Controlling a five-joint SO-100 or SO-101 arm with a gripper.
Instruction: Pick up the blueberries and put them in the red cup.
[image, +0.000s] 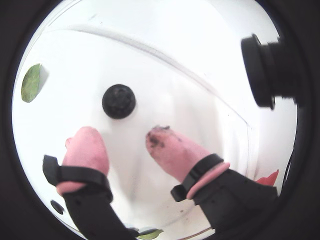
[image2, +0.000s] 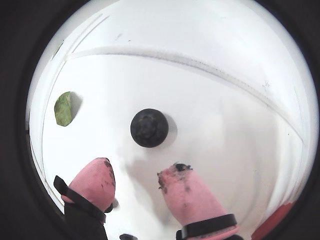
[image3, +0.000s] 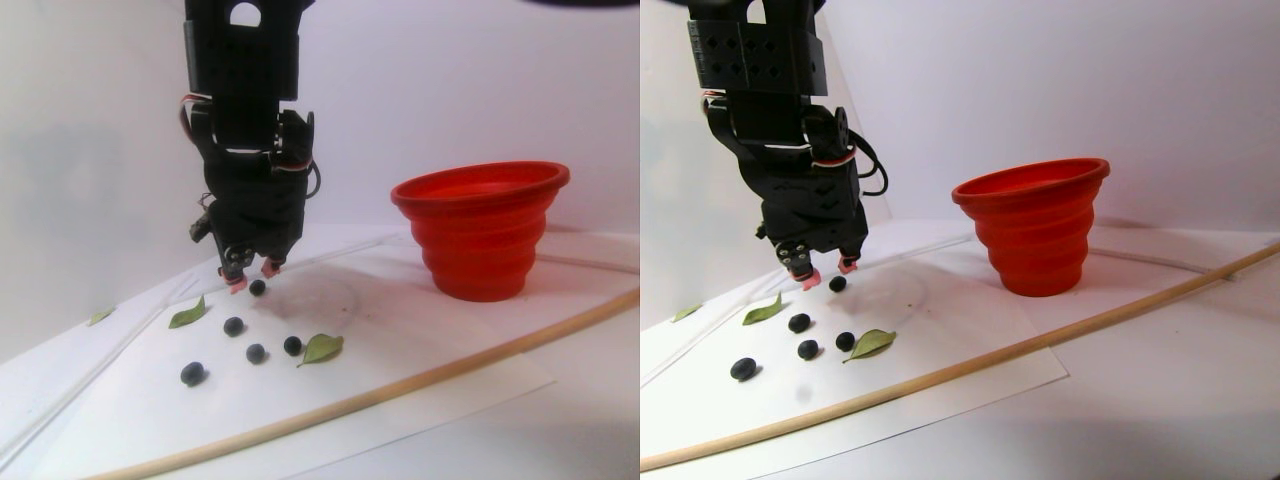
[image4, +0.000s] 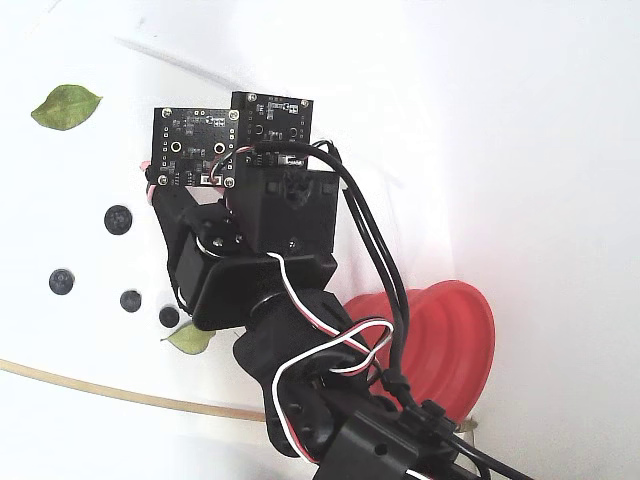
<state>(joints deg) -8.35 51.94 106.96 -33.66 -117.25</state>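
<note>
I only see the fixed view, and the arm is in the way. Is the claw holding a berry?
Observer: No. In a wrist view the claw is open, and one blueberry lies on the white sheet just ahead of its pink fingertips.
Operator: I count four berries. Is that all of them?
Observer: The stereo pair view shows five blueberries on the sheet. The fifth is the one by the claw.
Operator: Is the cup standing up?
Observer: Yes. The stereo pair view shows the red cup upright with its rim on top, standing apart from the berries.
</note>
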